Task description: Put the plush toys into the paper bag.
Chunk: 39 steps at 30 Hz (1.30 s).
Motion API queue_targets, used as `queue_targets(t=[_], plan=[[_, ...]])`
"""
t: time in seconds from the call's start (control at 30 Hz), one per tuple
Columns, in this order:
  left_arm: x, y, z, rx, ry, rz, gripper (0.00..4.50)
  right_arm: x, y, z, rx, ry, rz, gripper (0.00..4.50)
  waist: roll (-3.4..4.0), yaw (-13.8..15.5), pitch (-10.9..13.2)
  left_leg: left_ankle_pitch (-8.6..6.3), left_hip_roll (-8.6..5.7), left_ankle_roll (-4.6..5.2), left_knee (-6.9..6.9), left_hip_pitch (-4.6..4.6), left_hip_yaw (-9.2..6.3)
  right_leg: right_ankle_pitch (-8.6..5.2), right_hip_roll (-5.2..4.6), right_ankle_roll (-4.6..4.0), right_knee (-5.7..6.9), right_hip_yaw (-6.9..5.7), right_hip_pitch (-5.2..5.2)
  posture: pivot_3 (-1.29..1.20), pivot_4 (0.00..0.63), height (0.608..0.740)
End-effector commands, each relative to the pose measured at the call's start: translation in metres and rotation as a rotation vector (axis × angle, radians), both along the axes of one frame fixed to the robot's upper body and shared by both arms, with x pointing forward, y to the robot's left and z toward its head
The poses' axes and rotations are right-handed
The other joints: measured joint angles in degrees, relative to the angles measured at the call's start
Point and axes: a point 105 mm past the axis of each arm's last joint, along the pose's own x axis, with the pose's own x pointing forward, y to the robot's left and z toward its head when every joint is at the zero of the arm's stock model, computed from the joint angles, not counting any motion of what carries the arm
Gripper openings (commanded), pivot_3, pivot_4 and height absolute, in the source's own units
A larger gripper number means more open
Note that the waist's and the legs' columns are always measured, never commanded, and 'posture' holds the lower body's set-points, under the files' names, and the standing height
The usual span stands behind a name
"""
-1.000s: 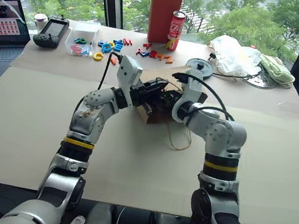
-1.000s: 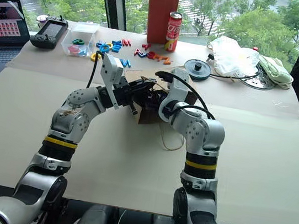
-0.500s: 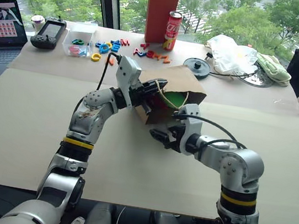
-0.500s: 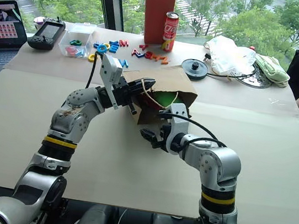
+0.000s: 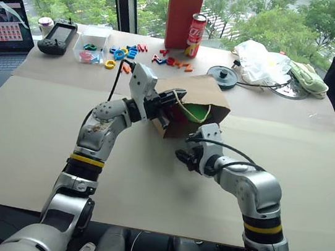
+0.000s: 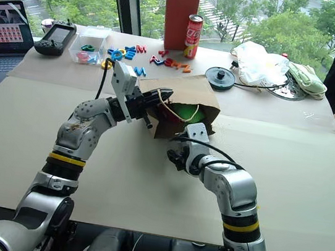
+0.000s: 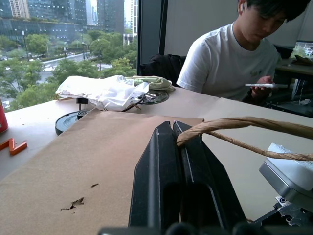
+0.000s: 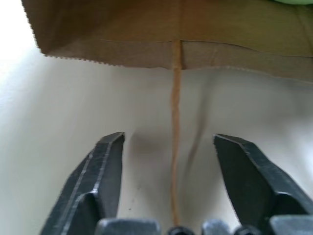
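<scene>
Paper bag: the paper bag lies on its side on the table, mouth toward the robot.
Left gripper: the left gripper is clamped on the bag's upper handle at the rim, holding the mouth up; it has not moved in the last second.
Green toy: the green toy sits just inside the mouth.
Red toy: something red shows in the bag's shadowed left side, probably the chili toy, but too dark to be sure.
Right gripper: the right gripper has pulled out of the bag mouth and dropped to the table just in front of it; its jaws stand apart and empty, with the lower handle running between them.
Change: a second ago it was deep in the opening.
Meaning: the drop-off looks done; both toys seem to be in the bag.
</scene>
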Motion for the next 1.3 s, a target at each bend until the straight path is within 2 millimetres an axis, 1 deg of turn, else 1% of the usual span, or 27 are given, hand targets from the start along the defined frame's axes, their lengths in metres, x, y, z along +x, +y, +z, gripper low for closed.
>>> queue_targets(t=[0.03,0.1,0.13,0.17,0.33,0.37,0.43,0.47,0.5,0.53,0.63,0.67,0.73,0.77,0.83,0.93,0.97,1.0,1.1,1.17,1.23,1.3], plan=[[-0.002,-0.001,0.015,-0.011,-0.06,-0.003,0.0,-0.001,0.0,-0.005,0.03,0.023,-0.01,1.69,0.0,0.0,0.0,0.0,0.0,0.0,0.0,0.0,0.0,0.0,0.0,0.0,0.0,0.0,0.0,0.0,0.15,0.74],[-0.002,-0.001,0.015,-0.011,-0.06,-0.002,0.0,-0.001,-0.001,-0.005,0.033,0.025,-0.014,1.08,0.0,-0.1,0.0,0.0,0.0,0.0,-0.01,0.0,0.0,0.0,0.01,0.0,0.0,0.0,-0.01,0.0,0.15,0.74],[-0.002,-0.001,0.014,-0.011,-0.06,-0.002,0.0,-0.002,-0.002,-0.005,0.031,0.026,-0.017,0.66,0.0,-0.2,0.0,0.0,0.01,0.0,-0.01,0.0,0.0,0.0,0.01,0.0,0.0,0.0,-0.01,0.0,0.15,0.74],[-0.002,0.0,0.014,-0.011,-0.06,-0.002,0.0,-0.002,-0.003,-0.005,0.027,0.026,-0.019,0.39,0.0,-0.2,0.0,0.0,0.01,0.0,-0.02,0.0,0.0,0.0,0.02,0.0,0.0,0.0,-0.01,0.0,0.15,0.74],[-0.002,0.0,0.014,-0.01,-0.059,-0.001,0.0,-0.002,-0.005,-0.002,0.038,0.013,-0.026,0.39,0.0,-0.1,0.0,0.0,0.01,0.0,-0.01,0.01,-0.01,0.0,0.02,0.0,0.01,0.0,0.0,0.0,0.15,0.74],[-0.002,0.0,0.014,-0.011,-0.058,-0.001,0.0,-0.001,-0.006,0.001,0.042,0.001,-0.03,0.39,0.0,-0.1,0.0,0.0,0.01,0.0,-0.01,0.01,0.0,0.0,0.02,0.0,0.0,0.0,0.0,0.0,0.15,0.74],[-0.001,0.0,0.015,-0.021,-0.051,0.002,0.0,0.002,-0.009,0.015,0.06,-0.062,-0.034,0.39,0.0,0.0,0.0,0.0,0.01,0.0,-0.01,0.0,-0.01,0.0,0.01,0.0,0.0,0.0,0.0,0.0,0.15,0.74],[0.0,0.0,0.016,-0.035,-0.041,0.005,0.0,0.004,-0.01,0.027,0.066,-0.116,-0.023,0.39,0.0,0.0,0.0,0.0,0.01,0.0,-0.01,-0.01,-0.01,0.0,0.01,0.0,0.0,0.0,-0.01,0.0,0.15,0.74],[0.001,0.001,0.019,-0.085,-0.011,0.009,0.0,0.004,-0.012,0.049,0.082,-0.211,0.001,0.39,0.01,0.0,0.0,0.0,0.01,0.0,-0.01,-0.02,-0.01,0.0,0.01,0.0,0.0,0.0,-0.02,0.0,0.15,0.74],[0.002,0.001,0.021,-0.121,0.011,0.011,0.0,0.003,-0.013,0.064,0.09,-0.275,0.019,0.39,0.03,0.1,0.0,0.0,0.0,0.0,-0.01,-0.04,0.0,0.0,0.0,0.0,-0.01,0.0,-0.04,0.0,0.15,0.74],[0.005,0.004,0.024,-0.202,0.073,0.021,0.0,-0.006,-0.016,0.105,0.091,-0.438,0.088,0.39,0.02,0.1,0.0,0.0,-0.02,0.0,0.0,-0.08,-0.04,-0.01,-0.02,0.02,-0.04,0.0,-0.06,0.0,0.15,0.74],[0.007,0.007,0.025,-0.24,0.105,0.03,0.0,-0.01,-0.018,0.122,0.075,-0.504,0.116,0.39,0.03,0.1,0.0,0.0,-0.02,0.0,-0.01,-0.07,-0.05,-0.01,-0.02,0.02,-0.04,0.01,-0.05,0.0,0.15,0.74],[0.012,0.011,0.027,-0.317,0.163,0.044,0.0,-0.017,-0.019,0.146,0.06,-0.582,0.153,0.39,0.02,0.0,0.0,0.0,-0.02,0.0,-0.01,-0.07,-0.07,-0.01,0.0,0.02,-0.03,-0.01,-0.05,0.0,0.15,0.74],[0.013,0.012,0.027,-0.358,0.198,0.042,0.0,-0.019,-0.019,0.155,0.058,-0.605,0.167,0.39,0.02,0.0,0.0,0.0,0.0,0.0,-0.01,-0.05,-0.09,-0.01,0.02,0.02,-0.03,-0.02,-0.03,0.0,0.15,0.74],[0.011,0.011,0.027,-0.415,0.261,0.018,0.0,-0.021,-0.017,0.164,0.042,-0.625,0.186,0.39,0.02,-0.1,0.0,0.0,0.0,0.0,-0.01,-0.04,-0.09,-0.01,0.02,0.02,-0.02,0.0,-0.03,0.0,0.15,0.74],[0.011,0.011,0.026,-0.505,0.345,0.005,0.0,-0.018,-0.016,0.167,0.033,-0.62,0.18,0.39,0.02,0.0,0.0,0.0,0.0,0.0,-0.02,-0.01,-0.11,-0.01,0.03,0.02,-0.02,-0.02,0.02,0.0,0.15,0.74],[0.011,0.012,0.028,-0.531,0.36,0.002,0.0,-0.018,-0.016,0.164,0.037,-0.603,0.179,0.39,0.02,0.0,0.0,0.0,-0.02,0.0,-0.01,-0.03,-0.1,-0.01,0.0,0.02,-0.03,-0.01,0.0,0.0,0.15,0.74],[0.01,0.012,0.029,-0.524,0.354,0.001,0.0,-0.017,-0.016,0.158,0.034,-0.566,0.179,0.39,0.02,0.0,0.0,0.0,-0.03,0.0,-0.01,-0.04,-0.1,-0.01,-0.01,0.02,-0.04,0.0,0.0,0.0,0.15,0.74],[0.007,0.007,0.027,-0.45,0.318,-0.001,0.0,-0.016,-0.015,0.135,0.044,-0.44,0.172,0.39,0.02,0.0,0.0,0.0,-0.04,0.0,-0.01,-0.04,-0.1,-0.01,-0.01,0.02,-0.03,0.0,0.0,0.0,0.15,0.74],[0.005,0.006,0.026,-0.446,0.321,-0.008,0.0,-0.013,-0.02,0.102,0.01,-0.307,0.126,0.39,0.01,0.1,0.0,0.0,-0.04,0.0,-0.01,-0.04,-0.1,-0.01,-0.01,0.02,-0.03,-0.01,0.0,0.0,0.15,0.74],[0.004,0.005,0.025,-0.432,0.319,-0.012,0.0,-0.013,-0.018,0.078,0.009,-0.225,0.105,0.39,0.01,0.2,0.0,0.0,-0.04,0.0,-0.01,-0.01,-0.1,-0.01,-0.01,0.01,-0.04,-0.03,0.07,0.0,0.15,0.74],[0.003,0.004,0.024,-0.422,0.317,-0.016,0.0,-0.01,-0.015,0.066,0.015,-0.198,0.081,0.39,0.01,0.1,0.0,0.0,-0.05,0.0,-0.01,-0.03,-0.07,-0.01,-0.03,0.02,-0.04,0.0,0.02,0.0,0.15,0.74]])
